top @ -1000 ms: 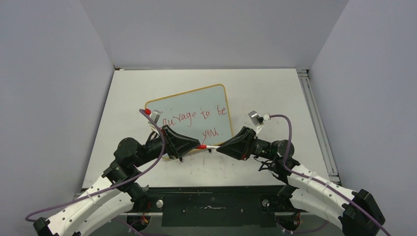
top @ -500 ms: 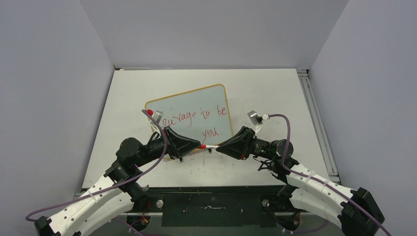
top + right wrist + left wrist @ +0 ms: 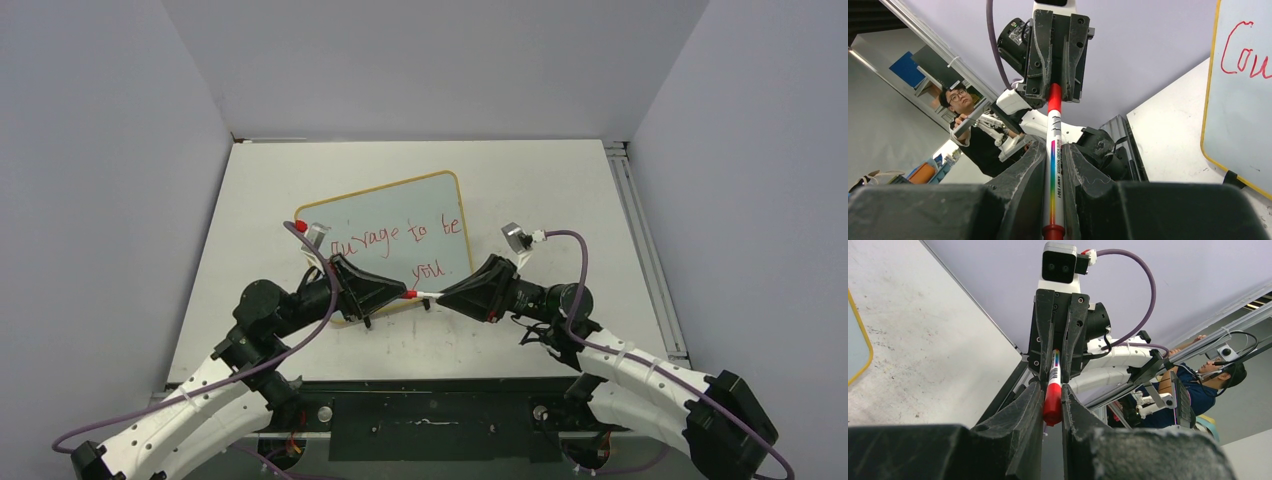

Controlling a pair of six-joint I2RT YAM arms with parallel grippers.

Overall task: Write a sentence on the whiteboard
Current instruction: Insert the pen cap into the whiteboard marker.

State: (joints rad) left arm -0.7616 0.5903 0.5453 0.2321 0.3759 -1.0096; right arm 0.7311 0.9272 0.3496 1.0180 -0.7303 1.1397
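The whiteboard (image 3: 392,187), yellow-framed, lies tilted on the table, and the red sentence (image 3: 400,238) on it reads "Courage to be you". In front of its near edge a white marker (image 3: 428,296) spans between both grippers. My left gripper (image 3: 402,294) is shut on the marker's red cap (image 3: 1052,401). My right gripper (image 3: 444,297) is shut on the marker's barrel (image 3: 1054,167). In the right wrist view the cap (image 3: 1054,100) sits on the barrel's far end inside the left gripper (image 3: 1055,60). The board's corner (image 3: 1243,110) shows "Cou".
The white scuffed table (image 3: 540,190) has grey walls on three sides and a metal rail (image 3: 640,240) along its right edge. The board's black clip feet (image 3: 428,304) stand close under the marker. A person (image 3: 965,107) sits beyond the table's near side.
My right gripper has barely moved, and about as much of the marker shows between the grippers. The board has not moved.
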